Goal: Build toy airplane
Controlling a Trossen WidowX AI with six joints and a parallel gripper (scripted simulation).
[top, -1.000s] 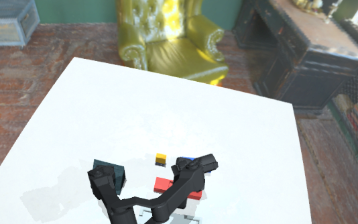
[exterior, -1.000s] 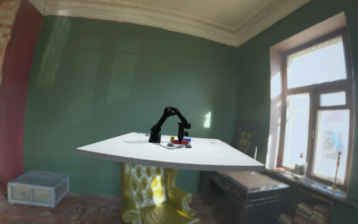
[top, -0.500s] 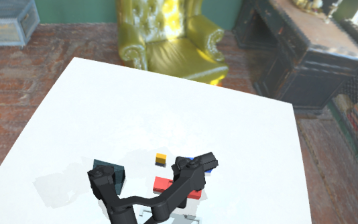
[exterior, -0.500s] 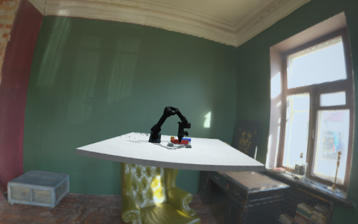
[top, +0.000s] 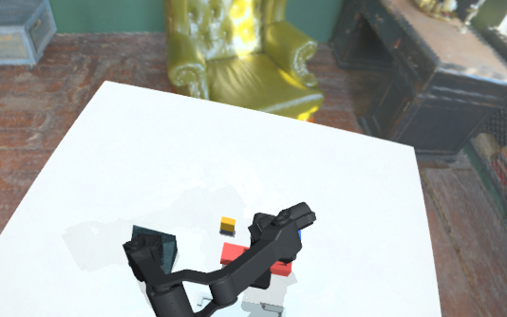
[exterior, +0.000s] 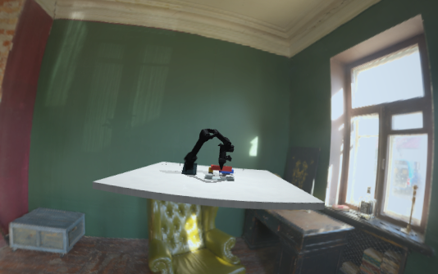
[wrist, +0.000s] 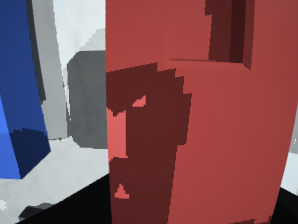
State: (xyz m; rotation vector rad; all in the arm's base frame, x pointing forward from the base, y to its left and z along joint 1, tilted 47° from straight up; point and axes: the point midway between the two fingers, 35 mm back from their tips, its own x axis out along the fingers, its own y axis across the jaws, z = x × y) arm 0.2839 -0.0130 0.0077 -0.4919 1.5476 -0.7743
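My gripper (exterior: pixel 221 166) is shut on the red fuselage (top: pixel 232 253) (exterior: pixel 215 167) (wrist: pixel 193 129), gripping it across its width. In the wrist view the fuselage fills the frame, with a rectangular socket (wrist: pixel 229 16) showing in its top. The arm hides the fingers in the top view. The blue wing (top: pixel 300 233) (wrist: pixel 16 96) lies just beside the fuselage. The yellow tail fin (top: pixel 228 224) stands on the table a little beyond the fuselage. The grey jig (top: pixel 263 308) (exterior: pixel 218 178) (wrist: pixel 87 103) sits under and in front of the fuselage; I cannot tell whether the fuselage touches it.
The parts lie on a white table (top: pixel 162 142) (exterior: pixel 161 180), near the arm's dark base (top: pixel 162 244) (exterior: pixel 189 168). A yellow armchair (top: pixel 243 57) and a dark desk (top: pixel 438 76) stand on the floor beyond the table.
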